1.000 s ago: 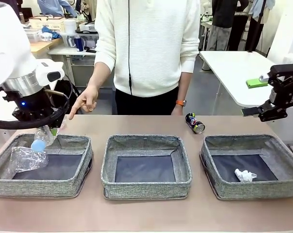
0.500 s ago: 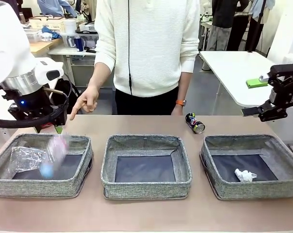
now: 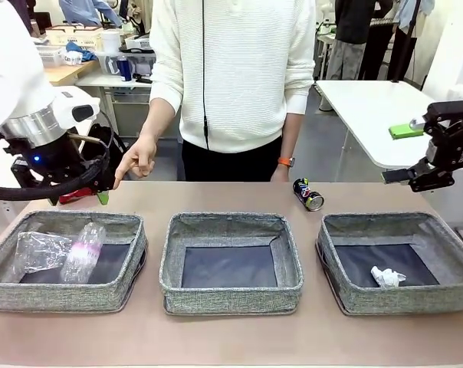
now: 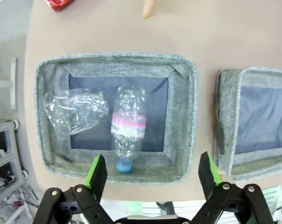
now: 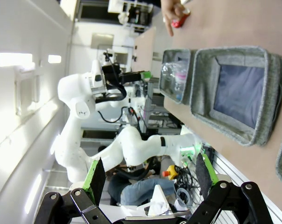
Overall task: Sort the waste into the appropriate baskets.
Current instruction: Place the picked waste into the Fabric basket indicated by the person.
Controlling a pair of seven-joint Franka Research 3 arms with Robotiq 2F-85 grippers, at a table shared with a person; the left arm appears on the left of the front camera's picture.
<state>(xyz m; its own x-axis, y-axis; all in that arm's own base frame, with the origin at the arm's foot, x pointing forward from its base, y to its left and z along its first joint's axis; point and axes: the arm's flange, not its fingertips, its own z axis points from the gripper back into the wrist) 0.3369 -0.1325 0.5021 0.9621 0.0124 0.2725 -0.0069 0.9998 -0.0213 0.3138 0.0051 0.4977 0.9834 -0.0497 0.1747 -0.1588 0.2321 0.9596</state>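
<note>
Starting nearest on the tabletop (image 3: 231, 337): three grey baskets sit in a row, apart from each other.

Left basket (image 3: 63, 297) holds the clear plastic bottle with pink label (image 3: 83, 251), lying on its side on the dark bottom with its blue cap end against one wall. The crumpled clear plastic cup (image 3: 40, 251) lies just beside it in the same basket.

Middle basket (image 3: 231, 299) shows a bare dark bottom.

Right basket (image 3: 400, 303) holds the small white paper wad (image 3: 386, 277) near its front middle.

Left end effector (image 4: 152, 170) hangs above the left basket's far side, fingers spread wide with nothing between them. Its wrist view looks straight down on bottle and cup.

Right end effector (image 5: 149, 175) is raised past the right basket at the tabletop's right edge, spread wide and empty, well apart from all waste.

Behind the baskets, the dark printed can (image 3: 309, 195) lies on its side on the tabletop between the middle and right baskets. The red can (image 3: 72, 196) sits far left, partly hidden by the left arm.

Person's hand (image 3: 137, 159) hovers near the red can, one finger pointing down. The person stands at the far edge.
</note>
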